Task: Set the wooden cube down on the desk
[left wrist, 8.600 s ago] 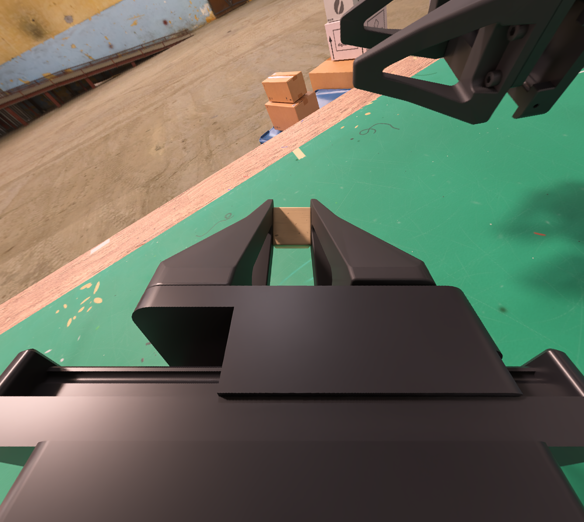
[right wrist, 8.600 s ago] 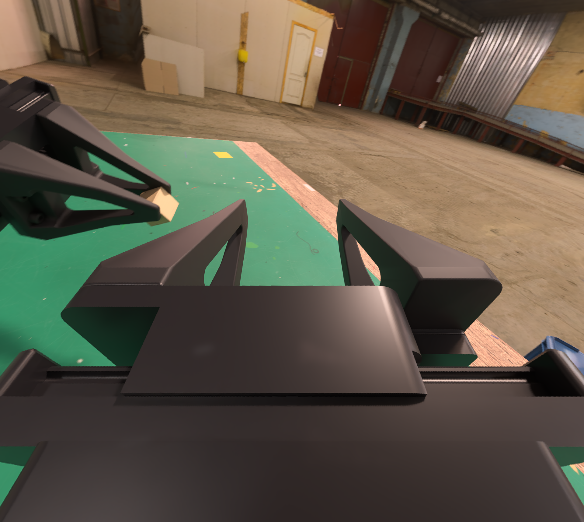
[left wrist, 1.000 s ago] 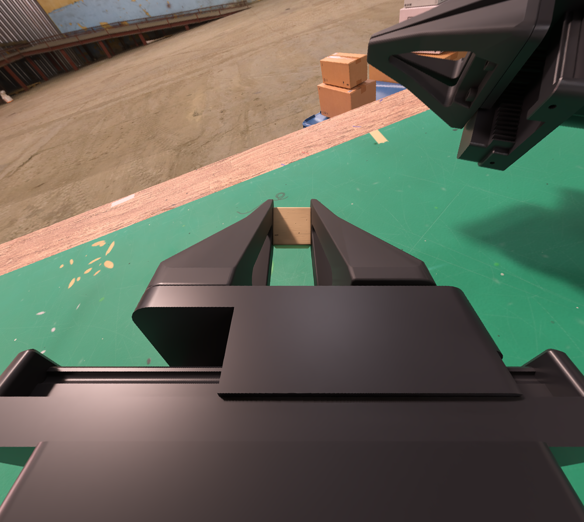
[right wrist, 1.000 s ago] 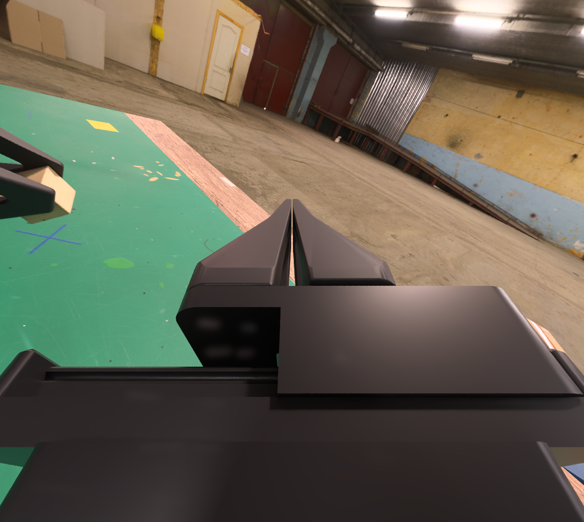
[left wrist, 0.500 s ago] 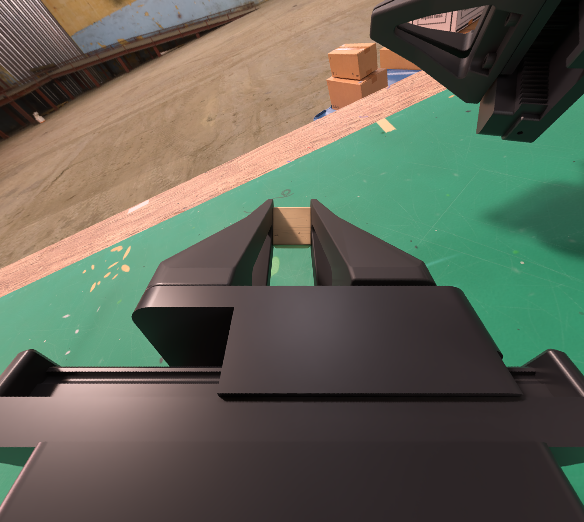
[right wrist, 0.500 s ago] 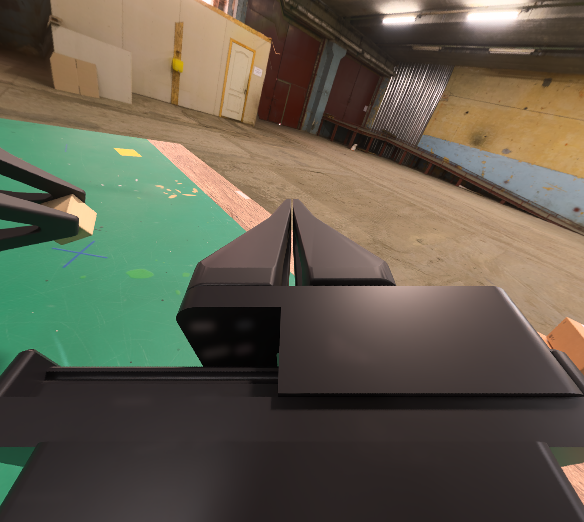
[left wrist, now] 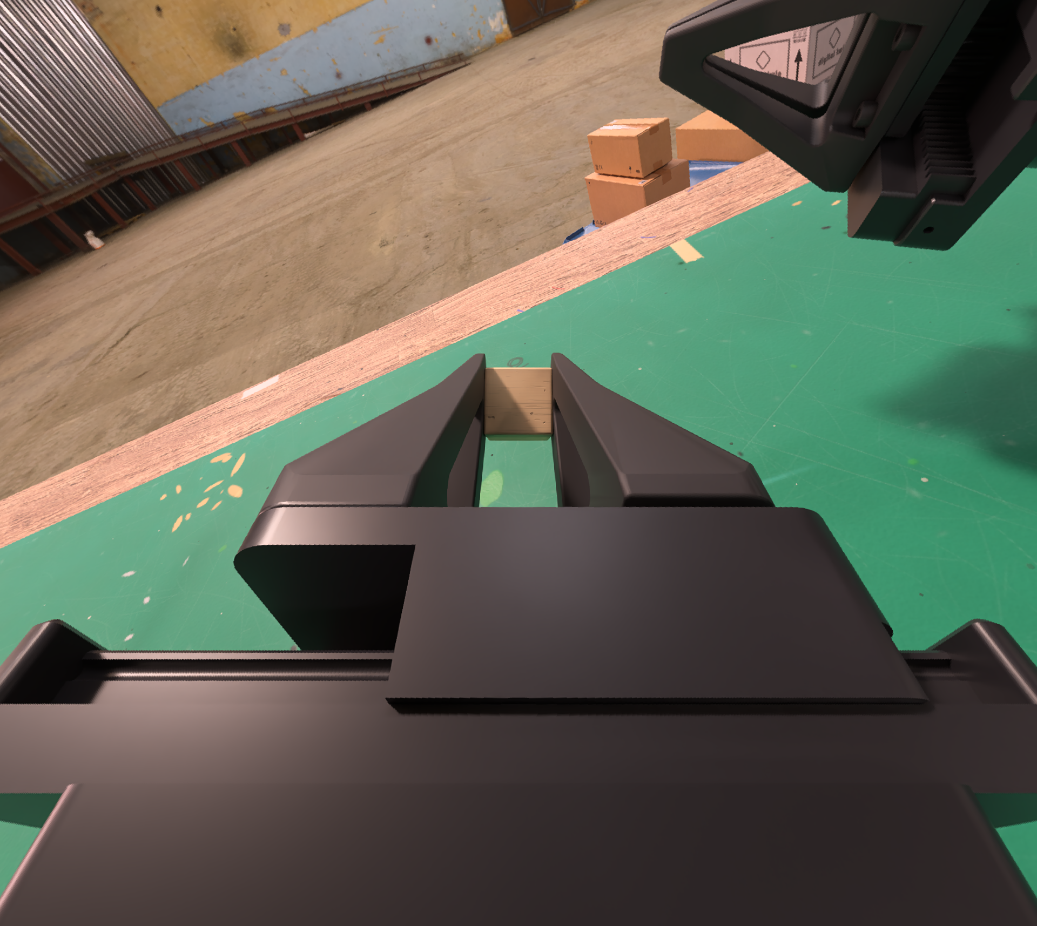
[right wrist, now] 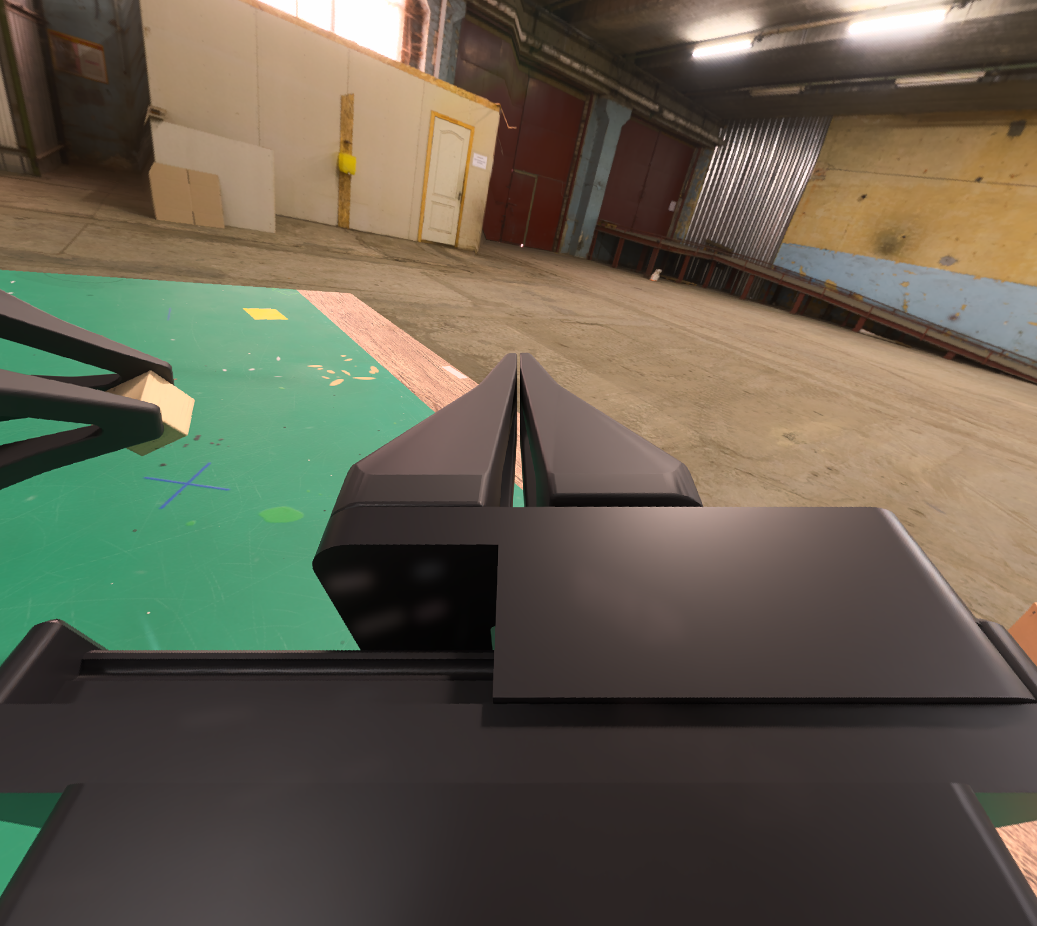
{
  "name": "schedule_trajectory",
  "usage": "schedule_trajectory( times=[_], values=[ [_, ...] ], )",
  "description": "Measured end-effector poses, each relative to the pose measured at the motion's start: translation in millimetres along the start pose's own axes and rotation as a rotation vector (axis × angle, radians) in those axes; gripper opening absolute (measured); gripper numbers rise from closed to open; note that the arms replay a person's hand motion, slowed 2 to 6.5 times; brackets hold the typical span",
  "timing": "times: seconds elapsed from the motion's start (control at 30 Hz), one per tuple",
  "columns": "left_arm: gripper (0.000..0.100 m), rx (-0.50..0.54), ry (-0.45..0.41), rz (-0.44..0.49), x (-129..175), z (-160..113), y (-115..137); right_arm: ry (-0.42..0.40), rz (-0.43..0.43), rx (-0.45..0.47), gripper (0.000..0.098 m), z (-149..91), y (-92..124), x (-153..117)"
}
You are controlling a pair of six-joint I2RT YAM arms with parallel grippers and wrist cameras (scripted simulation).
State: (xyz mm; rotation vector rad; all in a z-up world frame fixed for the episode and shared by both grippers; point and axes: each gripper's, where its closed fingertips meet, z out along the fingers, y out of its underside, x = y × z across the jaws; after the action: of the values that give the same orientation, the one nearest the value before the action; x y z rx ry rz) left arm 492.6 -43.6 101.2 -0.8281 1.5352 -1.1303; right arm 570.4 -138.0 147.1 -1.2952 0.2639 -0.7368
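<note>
My left gripper (left wrist: 518,372) is shut on the light wooden cube (left wrist: 517,401), which sits between the fingertips above the green desk mat (left wrist: 785,394). In the right wrist view the cube (right wrist: 163,408) shows at the left, held in the air over the mat (right wrist: 168,562) by the left gripper (right wrist: 147,401). My right gripper (right wrist: 518,363) is shut and empty, with its fingers pressed together near the desk's wooden edge. It also shows in the left wrist view (left wrist: 729,57) at the upper right, raised above the desk.
The desk's wooden edge (left wrist: 393,338) runs diagonally ahead of the cube, with warehouse floor beyond. Stacked cardboard boxes (left wrist: 631,164) stand on the floor past the edge. A blue cross (right wrist: 185,485) and a yellow patch (right wrist: 265,314) mark the mat.
The left gripper still holds the cube and its view has swung along the desk edge. The right gripper, open 8.6 s ago, stays shut and has tilted upward.
</note>
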Motion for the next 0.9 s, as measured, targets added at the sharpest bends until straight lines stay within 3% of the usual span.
schedule_trajectory(
  times=[0.43, 0.7, 0.9],
  values=[
    [0.019, -0.001, -0.046, -0.056, -9, -3, 3, -0.038, -0.085, 0.023, 0.0009, 2, -8, -3],
    [0.019, -0.017, -0.045, -0.037, -7, -2, 5, -0.045, -0.08, 0.046, 0.0009, 4, -14, 1],
    [0.019, -0.031, -0.05, -0.02, -6, 0, 4, 0.013, -0.137, 0.015, 0.0009, 4, -8, 12]
  ],
)
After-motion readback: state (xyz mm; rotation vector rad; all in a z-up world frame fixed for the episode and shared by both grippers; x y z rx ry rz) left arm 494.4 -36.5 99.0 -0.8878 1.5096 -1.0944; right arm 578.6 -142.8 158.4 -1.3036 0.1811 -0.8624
